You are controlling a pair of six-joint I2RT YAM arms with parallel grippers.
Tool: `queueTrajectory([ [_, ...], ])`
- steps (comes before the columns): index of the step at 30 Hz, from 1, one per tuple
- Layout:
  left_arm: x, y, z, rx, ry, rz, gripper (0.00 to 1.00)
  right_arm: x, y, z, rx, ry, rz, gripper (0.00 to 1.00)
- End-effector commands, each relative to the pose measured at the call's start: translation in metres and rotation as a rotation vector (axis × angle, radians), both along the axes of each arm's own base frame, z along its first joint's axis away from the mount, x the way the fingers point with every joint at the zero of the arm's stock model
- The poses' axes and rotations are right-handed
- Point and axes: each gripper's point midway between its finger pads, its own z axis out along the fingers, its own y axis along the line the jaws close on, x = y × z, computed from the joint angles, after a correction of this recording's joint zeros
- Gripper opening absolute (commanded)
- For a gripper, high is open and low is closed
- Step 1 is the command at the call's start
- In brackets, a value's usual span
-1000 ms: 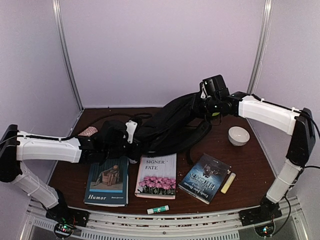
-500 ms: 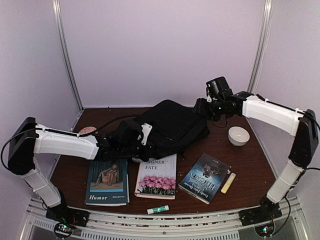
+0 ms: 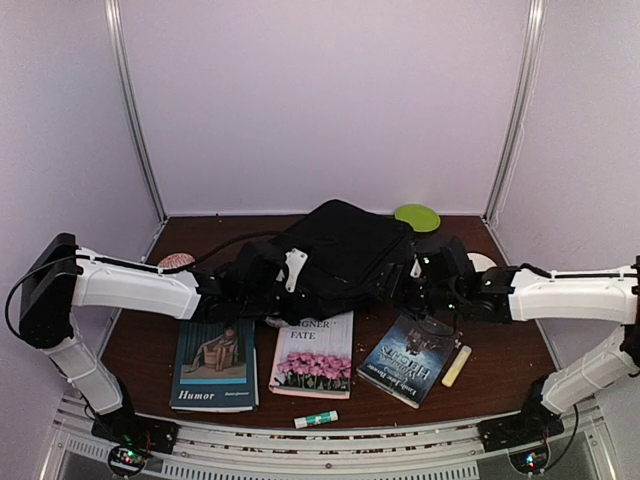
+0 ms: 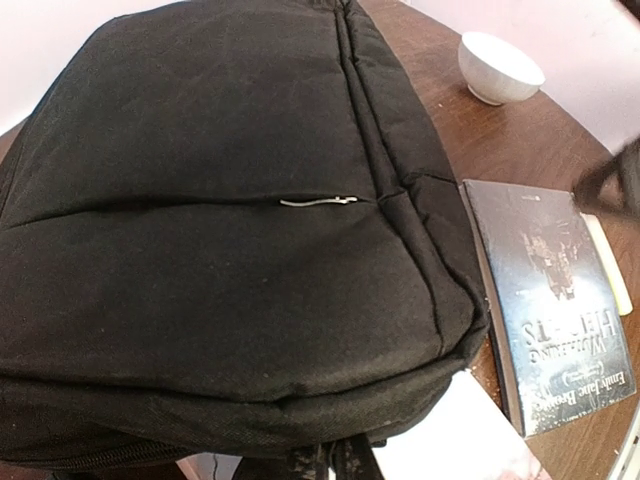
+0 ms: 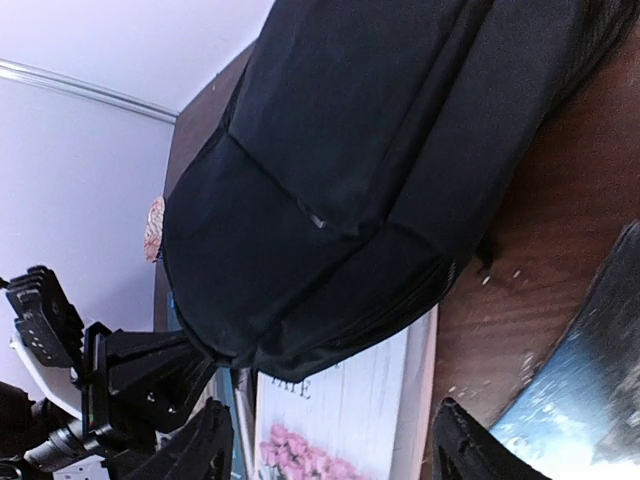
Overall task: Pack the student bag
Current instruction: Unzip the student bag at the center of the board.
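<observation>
The student bag [image 3: 345, 248], a large black backpack, lies flat at the back middle of the table. My left gripper [image 3: 283, 292] is shut on its near left edge; in the left wrist view the bag [image 4: 230, 200] fills most of the frame and hides the fingers. My right gripper [image 3: 402, 290] hangs open just off the bag's near right corner, touching nothing. In the right wrist view its fingertips [image 5: 208, 440] stand wide apart over a white book [image 5: 340, 420], with the bag [image 5: 370, 160] beyond them.
Three books lie along the front: a teal "Humor" book [image 3: 214, 365], a white book with pink flowers [image 3: 312, 352] and a dark blue book [image 3: 408, 355]. A glue stick [image 3: 316, 419], a pale yellow stick [image 3: 457, 365], a white bowl [image 3: 483, 262] and a green plate [image 3: 417, 217] are nearby.
My right gripper opened, let go of the bag's raised far end and came down to its near right corner. The bag dropped flat, and my right arm moved off the green plate.
</observation>
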Motion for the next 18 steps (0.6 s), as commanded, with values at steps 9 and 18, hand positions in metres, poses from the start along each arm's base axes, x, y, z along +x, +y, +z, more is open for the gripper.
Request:
queueTrajectory([
  [9,-0.003,-0.013,0.027,-0.108,-0.046,-0.049,0.0,-0.001,0.076,-0.002,0.378,0.171,0.0,0.63],
  [18,-0.005,-0.008,0.023,-0.087,-0.048,-0.045,0.0,0.006,0.083,-0.011,0.385,0.197,-0.022,0.5],
])
